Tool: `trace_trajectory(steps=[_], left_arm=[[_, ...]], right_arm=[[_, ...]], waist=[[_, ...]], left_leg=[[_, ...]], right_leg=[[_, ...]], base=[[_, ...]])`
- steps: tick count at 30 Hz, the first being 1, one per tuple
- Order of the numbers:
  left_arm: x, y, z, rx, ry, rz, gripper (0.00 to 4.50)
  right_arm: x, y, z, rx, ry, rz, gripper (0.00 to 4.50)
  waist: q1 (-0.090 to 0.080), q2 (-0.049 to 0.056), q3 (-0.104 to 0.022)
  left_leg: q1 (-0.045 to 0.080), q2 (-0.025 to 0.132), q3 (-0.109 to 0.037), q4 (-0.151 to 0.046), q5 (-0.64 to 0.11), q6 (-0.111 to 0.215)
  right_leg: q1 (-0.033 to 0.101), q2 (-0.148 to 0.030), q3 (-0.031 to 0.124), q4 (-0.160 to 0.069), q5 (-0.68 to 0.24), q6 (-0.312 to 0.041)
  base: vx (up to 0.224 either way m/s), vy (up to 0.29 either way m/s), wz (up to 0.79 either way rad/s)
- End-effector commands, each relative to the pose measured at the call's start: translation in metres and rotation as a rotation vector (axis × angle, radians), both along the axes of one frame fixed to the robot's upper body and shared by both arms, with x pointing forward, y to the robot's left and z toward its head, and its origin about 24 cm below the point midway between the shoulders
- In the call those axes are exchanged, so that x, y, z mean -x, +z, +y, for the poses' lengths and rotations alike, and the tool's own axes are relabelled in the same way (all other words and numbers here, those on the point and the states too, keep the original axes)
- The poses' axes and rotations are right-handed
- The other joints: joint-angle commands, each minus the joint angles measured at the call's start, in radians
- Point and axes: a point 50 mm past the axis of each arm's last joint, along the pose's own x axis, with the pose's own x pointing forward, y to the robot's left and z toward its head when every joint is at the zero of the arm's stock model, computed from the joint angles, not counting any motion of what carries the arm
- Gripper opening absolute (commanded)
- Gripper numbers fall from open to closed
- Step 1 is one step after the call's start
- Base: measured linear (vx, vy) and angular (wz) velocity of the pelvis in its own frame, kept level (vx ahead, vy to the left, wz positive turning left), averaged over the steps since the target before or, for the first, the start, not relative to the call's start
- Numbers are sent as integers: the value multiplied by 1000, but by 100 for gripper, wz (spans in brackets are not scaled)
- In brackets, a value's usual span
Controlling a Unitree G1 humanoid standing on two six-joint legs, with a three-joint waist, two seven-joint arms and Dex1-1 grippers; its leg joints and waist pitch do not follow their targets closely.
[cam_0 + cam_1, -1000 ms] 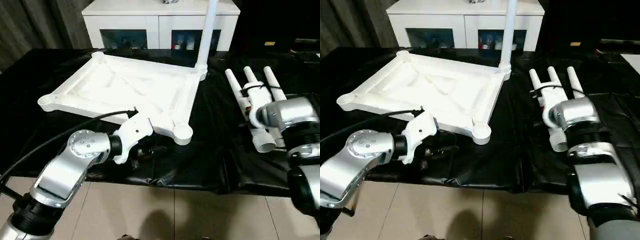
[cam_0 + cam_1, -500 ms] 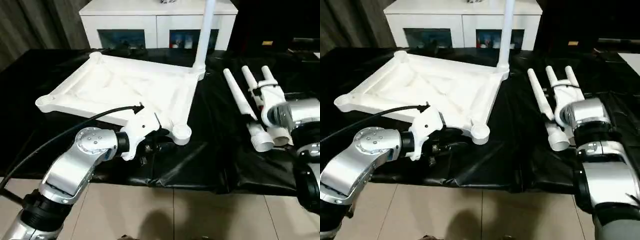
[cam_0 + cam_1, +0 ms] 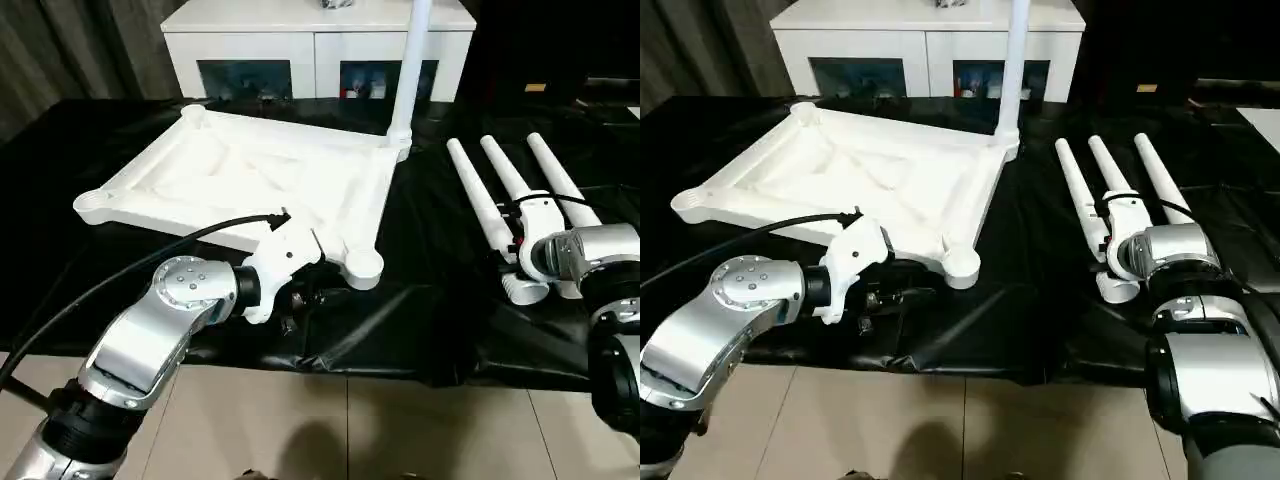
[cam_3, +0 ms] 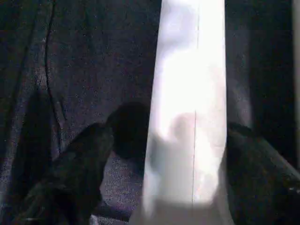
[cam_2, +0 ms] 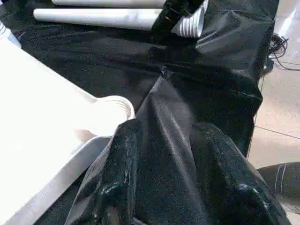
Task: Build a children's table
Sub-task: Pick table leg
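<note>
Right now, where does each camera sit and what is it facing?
Head stereo pair: looks forward and down over both silver forearms at the tabletop and three loose legs.
Left wrist: along the left gripper at a corner socket.
Right wrist: along the right gripper, straddling one leg.
Shared: tabletop and legs.

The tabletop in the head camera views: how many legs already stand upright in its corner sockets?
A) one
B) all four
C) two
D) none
A: one leg rises from the far right corner socket of the tabletop, while three loose legs lie on the black cloth beside it.
</note>
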Motion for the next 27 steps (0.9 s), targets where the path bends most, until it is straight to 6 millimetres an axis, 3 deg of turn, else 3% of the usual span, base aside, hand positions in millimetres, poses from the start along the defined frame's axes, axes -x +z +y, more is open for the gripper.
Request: trace_trajectory(steps=[1, 11, 13, 14, 15, 20, 21, 22, 24, 25, 27], left_arm=[[-2, 7, -1, -9, 0, -32, 196], [-5, 7, 1, -7, 26, -40, 196], [-7, 8, 1, 3, 42, -55, 196], [-10, 10, 0, 17, 58, -73, 196], [-15, 13, 0, 46, 104, -96, 196], [-34, 21, -1, 183, 273, -134, 196], [-38, 21, 0, 230, 326, -110, 196], [-41, 20, 0, 257, 367, -94, 196], [-46, 16, 1, 290, 438, -62, 196], [-47, 16, 1, 298, 450, -50, 196], [-48, 15, 1, 304, 459, -41, 196]], right_arm=[[4, -9, 2, -23, -2, 37, 346], [7, -15, -2, -50, -49, 45, 257], [8, -16, -4, -58, -80, 32, 237], [8, -16, -5, -71, -101, 22, 237], [7, -16, -7, -101, -150, -22, 225], [6, -21, -2, -185, -166, -180, 192], [7, -26, 1, -213, -164, -217, 191], [9, -29, 4, -235, -170, -264, 191], [13, -28, 11, -290, -158, -385, 188], [14, -26, 13, -298, -153, -410, 188], [14, -25, 14, -302, -152, -428, 188]], waist=[[3, -13, -69], [1, -12, -68], [0, -13, -67], [-1, -19, -68], [0, -15, -68], [-2, -20, -70], [0, -11, -69], [-4, -18, -69], [-4, -15, -71], [-6, -19, -73], [-7, -20, -74]], left_leg=[[16, 35, -15, -61, -203, 15], [18, 35, -16, -62, -231, 5], [18, 35, -16, -63, -234, 3], [18, 34, -16, -62, -234, 3], [19, 34, -16, -62, -232, 2], [18, 33, -17, -64, -242, 6], [18, 32, -18, -63, -243, 5], [17, 31, -16, -64, -250, 10], [16, 32, -20, -68, -260, 16], [15, 32, -21, -70, -254, 22], [16, 32, -24, -71, -249, 25]], right_leg=[[47, -34, 21, -64, -192, -287], [45, -35, 21, -67, -225, -281], [44, -34, 21, -68, -227, -277], [45, -34, 21, -68, -229, -277], [44, -35, 22, -69, -229, -274], [45, -34, 20, -73, -227, -257], [46, -37, 21, -74, -223, -253], [48, -36, 21, -80, -228, -245], [49, -36, 20, -81, -248, -225], [49, -35, 19, -82, -247, -216], [48, -34, 16, -81, -251, -222]], base=[[0, 0, 0], [0, 0, 0], [0, 0, 0], [0, 0, 0], [0, 0, 0], [0, 0, 0], [0, 0, 0], [0, 0, 0], [0, 0, 0], [0, 0, 0], [0, 0, 0]])
